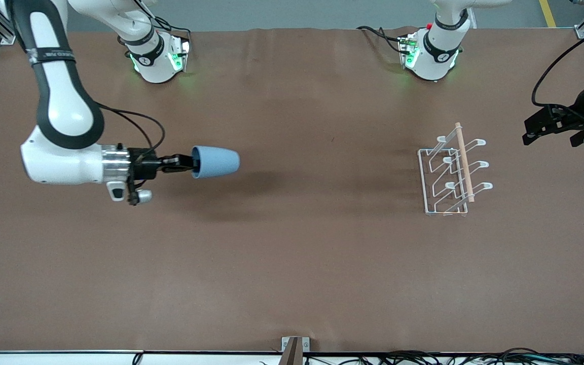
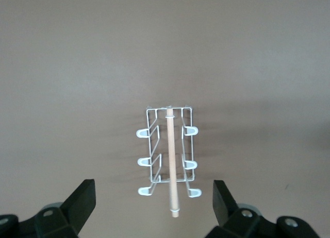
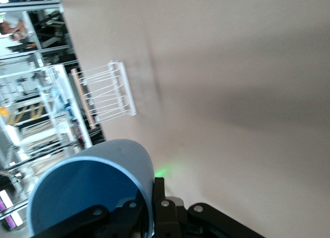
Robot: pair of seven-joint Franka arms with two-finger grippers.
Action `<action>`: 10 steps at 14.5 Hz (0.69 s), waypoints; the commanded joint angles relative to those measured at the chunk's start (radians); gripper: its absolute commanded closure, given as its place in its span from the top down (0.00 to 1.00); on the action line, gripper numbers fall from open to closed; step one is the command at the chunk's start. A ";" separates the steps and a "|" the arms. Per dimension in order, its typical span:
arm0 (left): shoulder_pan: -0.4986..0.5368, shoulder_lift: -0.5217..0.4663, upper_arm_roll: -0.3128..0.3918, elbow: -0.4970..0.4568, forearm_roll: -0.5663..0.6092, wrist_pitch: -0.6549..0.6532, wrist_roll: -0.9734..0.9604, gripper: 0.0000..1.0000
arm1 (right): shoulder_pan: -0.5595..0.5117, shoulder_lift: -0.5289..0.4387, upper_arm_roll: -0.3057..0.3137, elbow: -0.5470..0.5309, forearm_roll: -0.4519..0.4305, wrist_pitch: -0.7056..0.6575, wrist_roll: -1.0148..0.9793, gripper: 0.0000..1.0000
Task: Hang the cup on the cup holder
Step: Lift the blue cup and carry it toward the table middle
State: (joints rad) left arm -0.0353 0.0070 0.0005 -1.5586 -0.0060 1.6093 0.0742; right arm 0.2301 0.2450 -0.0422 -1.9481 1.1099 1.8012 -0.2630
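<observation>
My right gripper is shut on the rim of the light-blue cup and holds it sideways in the air over the table toward the right arm's end, its bottom pointing toward the rack. In the right wrist view one finger sits inside the cup and one outside. The white wire cup holder with its wooden rod stands on the table toward the left arm's end; it also shows in the left wrist view and the right wrist view. My left gripper is open and empty, up in the air beside the rack.
The brown table cover is bare between cup and rack. The arm bases stand along the table's farthest edge. Cables and a small bracket lie at the nearest edge.
</observation>
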 commanded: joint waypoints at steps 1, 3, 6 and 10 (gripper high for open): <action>0.005 0.001 -0.004 0.015 0.009 -0.011 0.128 1.00 | 0.075 -0.012 -0.008 -0.035 0.126 -0.006 0.004 0.01; 0.000 0.001 -0.007 0.015 0.015 -0.009 0.296 1.00 | 0.129 -0.004 -0.008 -0.037 0.218 -0.005 0.005 0.00; -0.008 -0.002 -0.013 0.015 -0.029 -0.041 0.551 1.00 | 0.185 0.025 -0.008 -0.037 0.350 -0.002 0.005 0.00; -0.032 -0.002 -0.103 0.017 -0.072 -0.061 0.706 1.00 | 0.245 0.060 -0.010 -0.037 0.472 0.003 0.001 0.00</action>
State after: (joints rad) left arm -0.0579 0.0069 -0.0541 -1.5573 -0.0557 1.5753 0.7134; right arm 0.4466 0.3007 -0.0418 -1.9761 1.5255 1.8024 -0.2619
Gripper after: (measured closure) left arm 0.000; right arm 0.952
